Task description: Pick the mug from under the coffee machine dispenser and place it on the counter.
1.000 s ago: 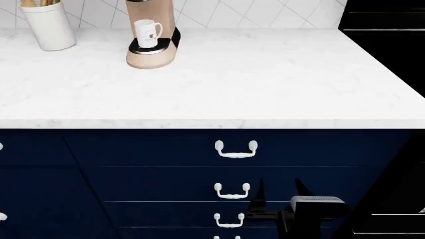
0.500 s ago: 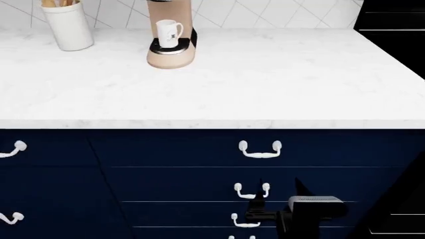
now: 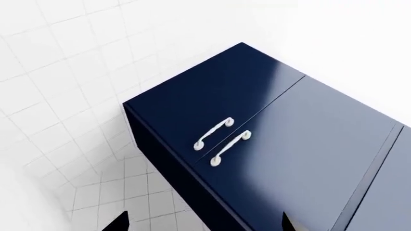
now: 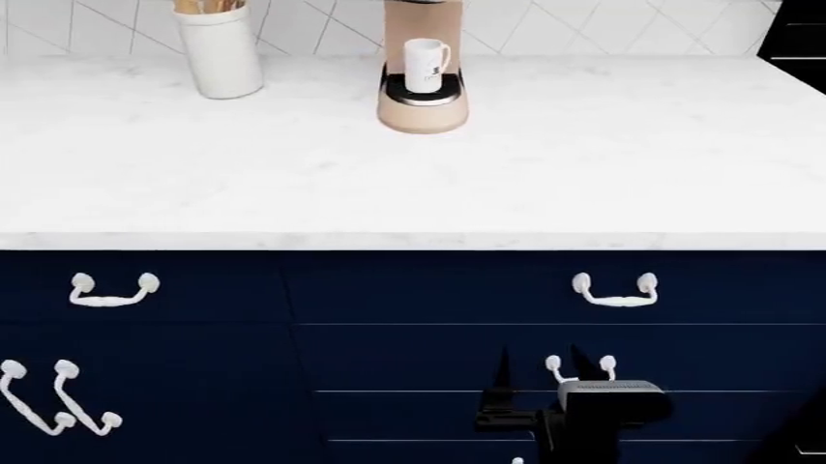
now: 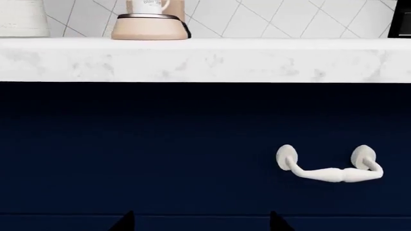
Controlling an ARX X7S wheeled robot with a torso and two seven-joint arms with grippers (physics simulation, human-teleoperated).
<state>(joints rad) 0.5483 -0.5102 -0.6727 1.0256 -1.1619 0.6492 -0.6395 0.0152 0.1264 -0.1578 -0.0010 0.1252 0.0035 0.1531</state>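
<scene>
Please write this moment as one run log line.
phase: approach | mug: on machine tray, untouched | right end effector: open, low before drawers | left end effector: open, facing a cabinet | counter

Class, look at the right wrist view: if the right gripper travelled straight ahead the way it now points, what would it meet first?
Most likely the navy drawer front below the counter edge, beside the white handle. The right gripper sits too low to reach the mug; how far off the drawer is stays unclear.

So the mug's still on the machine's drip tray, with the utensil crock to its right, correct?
Not quite. The mug is on the machine's drip tray, but the crock stands to its left on the counter, as the head view shows.
</scene>
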